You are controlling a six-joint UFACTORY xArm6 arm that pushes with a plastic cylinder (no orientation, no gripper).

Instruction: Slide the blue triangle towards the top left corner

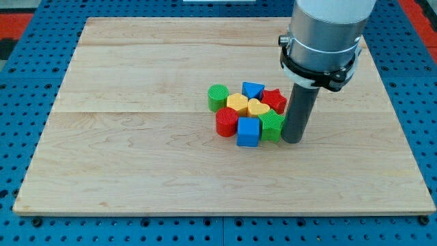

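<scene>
The blue triangle (253,89) is sitting near the middle of the wooden board (136,157), at the top edge of a tight cluster of blocks, and is lying well apart from the top left corner. Judged from this position, the slide towards that corner is not yet accomplished, and almost the whole distance is remaining.

Around the blue triangle, other blocks are crowding closely: a red star-like block (275,100) is touching it on the view's right, a yellow block (237,103) and a yellow heart (258,107) are lying just below it, and a green cylinder (218,97) is standing at the cluster's left. Further towards the view's bottom, a red cylinder (227,122), a blue cube (248,131) and a green block (272,126) are completing the group.

My tip (293,140) is resting on the board at the cluster's right side, just beside the green block and apparently touching it, with the blue triangle lying up and to the left of it. The rod is standing upright beneath the grey arm housing (326,34), which is entering from the view's top. The arm is carrying no jaws; it is ending in the plain rod, so there is no open or closed state to report.
</scene>
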